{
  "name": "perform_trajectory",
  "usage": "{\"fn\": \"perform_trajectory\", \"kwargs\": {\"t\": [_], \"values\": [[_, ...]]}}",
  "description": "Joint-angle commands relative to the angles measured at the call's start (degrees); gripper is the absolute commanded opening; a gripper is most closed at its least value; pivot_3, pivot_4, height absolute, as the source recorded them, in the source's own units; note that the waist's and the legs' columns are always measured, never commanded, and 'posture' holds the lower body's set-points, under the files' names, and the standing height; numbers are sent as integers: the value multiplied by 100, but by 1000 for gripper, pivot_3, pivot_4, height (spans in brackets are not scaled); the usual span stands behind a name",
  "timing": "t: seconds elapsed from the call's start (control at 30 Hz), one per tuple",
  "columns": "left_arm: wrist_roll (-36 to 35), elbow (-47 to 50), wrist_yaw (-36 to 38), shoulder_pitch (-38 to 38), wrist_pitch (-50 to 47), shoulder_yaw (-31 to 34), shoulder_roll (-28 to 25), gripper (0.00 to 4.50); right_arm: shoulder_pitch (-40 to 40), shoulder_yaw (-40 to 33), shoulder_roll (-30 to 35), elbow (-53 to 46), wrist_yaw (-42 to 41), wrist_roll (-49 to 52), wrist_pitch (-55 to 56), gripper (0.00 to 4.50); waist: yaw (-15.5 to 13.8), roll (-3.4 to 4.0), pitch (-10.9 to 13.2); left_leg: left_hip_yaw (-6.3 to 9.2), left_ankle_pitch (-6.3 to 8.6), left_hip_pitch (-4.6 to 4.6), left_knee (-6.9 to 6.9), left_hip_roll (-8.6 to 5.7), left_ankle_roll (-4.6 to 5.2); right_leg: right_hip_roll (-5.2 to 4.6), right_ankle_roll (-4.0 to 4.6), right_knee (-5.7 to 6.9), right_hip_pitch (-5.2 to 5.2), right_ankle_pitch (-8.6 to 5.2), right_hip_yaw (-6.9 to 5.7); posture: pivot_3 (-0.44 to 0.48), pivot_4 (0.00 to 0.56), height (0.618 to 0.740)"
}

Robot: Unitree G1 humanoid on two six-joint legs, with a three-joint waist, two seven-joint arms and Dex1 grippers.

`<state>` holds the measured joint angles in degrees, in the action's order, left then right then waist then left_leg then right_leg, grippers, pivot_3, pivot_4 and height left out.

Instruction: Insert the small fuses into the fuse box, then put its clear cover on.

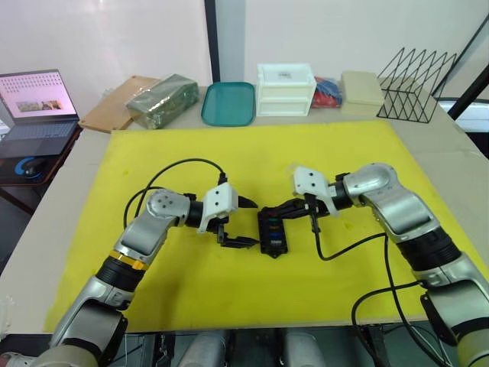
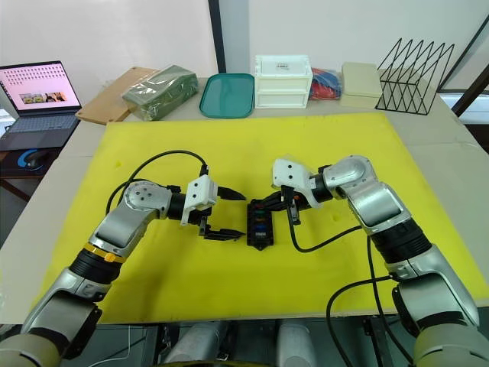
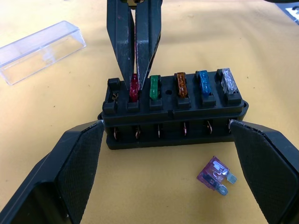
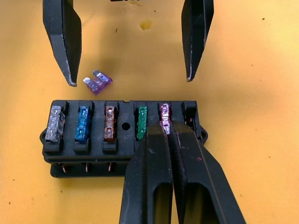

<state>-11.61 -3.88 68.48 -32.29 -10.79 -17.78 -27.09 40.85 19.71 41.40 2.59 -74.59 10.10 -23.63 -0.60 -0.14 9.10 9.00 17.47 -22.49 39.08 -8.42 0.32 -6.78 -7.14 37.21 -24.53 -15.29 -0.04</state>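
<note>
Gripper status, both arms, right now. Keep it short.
Left gripper: open, empty, fingers either side of the loose purple fuse beside the fuse box.
Right gripper: shut on the red fuse, pressing it into its slot.

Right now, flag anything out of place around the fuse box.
One purple fuse lies loose on the yellow mat beside the fuse box, whose end slot is empty. The clear cover lies off on the mat. Nothing looks damaged or spilled.
</note>
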Motion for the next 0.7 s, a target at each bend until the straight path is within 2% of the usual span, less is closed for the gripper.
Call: {"fn": "perform_trajectory", "kwargs": {"t": [0.03,0.1,0.2,0.7], "values": [[26,210,-26,-40,18,33,-33,4469,43,73,-22,74,-43,-146,-53,0,0,0,0,0,0,0,0,0,0,0,0,0,0,0,0,0,150,740],[26,198,-24,-55,18,34,-28,4469,89,40,-32,26,-47,-123,-86,0,-2,0,0,0,0,0,0,0,0,0,0,0,0,0,0,0,150,740],[23,183,-22,-70,18,34,-20,4500,148,-5,-37,-92,-27,-97,-193,703,-2,0,0,0,0,0,0,0,0,0,0,0,0,0,0,0,150,740],[60,130,-66,-82,43,51,17,4500,379,-319,104,-606,-47,125,-594,703,2,0,0,0,0,-1,0,0,0,0,0,1,-2,0,0,0,150,740]]}}
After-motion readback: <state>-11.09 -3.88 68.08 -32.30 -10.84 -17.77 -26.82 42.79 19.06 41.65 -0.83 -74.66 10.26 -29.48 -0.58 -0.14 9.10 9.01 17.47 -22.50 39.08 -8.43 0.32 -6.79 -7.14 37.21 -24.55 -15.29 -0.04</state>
